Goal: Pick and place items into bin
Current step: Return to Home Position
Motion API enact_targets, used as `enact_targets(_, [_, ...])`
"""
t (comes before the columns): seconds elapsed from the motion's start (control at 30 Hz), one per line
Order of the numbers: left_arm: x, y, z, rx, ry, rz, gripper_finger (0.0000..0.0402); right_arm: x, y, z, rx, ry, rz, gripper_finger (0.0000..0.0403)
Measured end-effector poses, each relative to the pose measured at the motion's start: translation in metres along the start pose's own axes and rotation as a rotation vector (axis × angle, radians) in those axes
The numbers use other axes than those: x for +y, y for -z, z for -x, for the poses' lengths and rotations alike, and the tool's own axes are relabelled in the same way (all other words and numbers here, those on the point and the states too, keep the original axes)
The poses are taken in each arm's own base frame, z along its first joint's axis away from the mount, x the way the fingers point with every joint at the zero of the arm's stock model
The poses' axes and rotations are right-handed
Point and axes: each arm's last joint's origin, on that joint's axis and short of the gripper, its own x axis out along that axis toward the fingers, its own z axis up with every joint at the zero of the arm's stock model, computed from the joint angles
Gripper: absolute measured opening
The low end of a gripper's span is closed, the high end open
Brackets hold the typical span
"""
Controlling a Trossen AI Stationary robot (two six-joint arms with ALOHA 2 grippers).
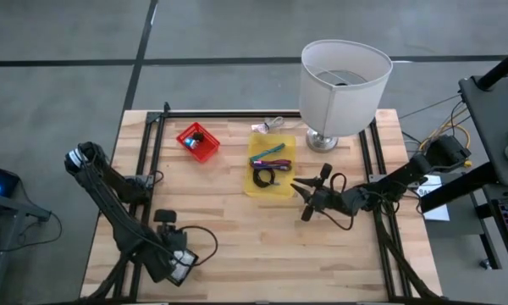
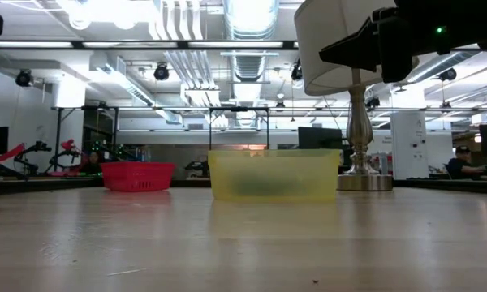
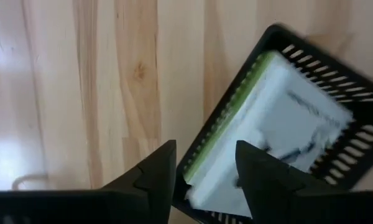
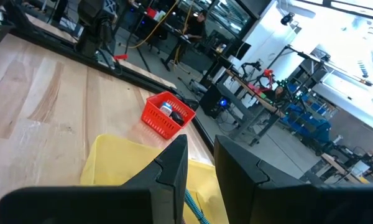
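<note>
Table (image 1: 237, 229), light wood, seen from above.

Left gripper (image 3: 202, 171): at the near-left part of the table, directly over the black bin (image 3: 336, 74). Jaws stood apart with nothing between them. The white cards (image 3: 280, 124) lay inside the black bin, stacked at a tilt, one with a green edge. From above, the bin was mostly hidden under the gripper, with only a patch of white showing.

Right gripper (image 1: 309, 199): right of centre, just beside the right wall of the yellow bin (image 1: 281, 191), fingers pointing left toward it, apart from it. From the wrist camera its fingers (image 4: 171, 165) showed a narrow gap, empty; nothing held.

Yellow bin: mid-table, left of the lamp (image 1: 343, 80). Contents: teal tool (image 1: 269, 151) at the far end, purple tool (image 1: 273, 163) just beside it, coiled black cable (image 1: 265, 178) nearer.

Red bin (image 1: 198, 141): far-left of the yellow bin, well apart from both grippers. A few small objects (image 4: 166, 109) inside, too small to identify.

Lamp: white shade, metal base, far-right of the table, upright. At table level the right arm showed as a dark shape in front of the shade.
</note>
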Motion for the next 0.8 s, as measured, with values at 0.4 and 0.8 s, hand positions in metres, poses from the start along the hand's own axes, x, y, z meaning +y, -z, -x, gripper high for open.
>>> enact_targets(0.4, [0.021,0.001,0.034,-0.222,0.008,0.006,0.0150,0.000,0.000,0.000,0.000,0.000,0.001,0.0068])
enact_targets(0.8, [0.051,-0.011,0.058,-0.731,-0.502,-0.173,0.0150,0.000,0.000,0.000,0.000,0.000,0.001,0.0068])
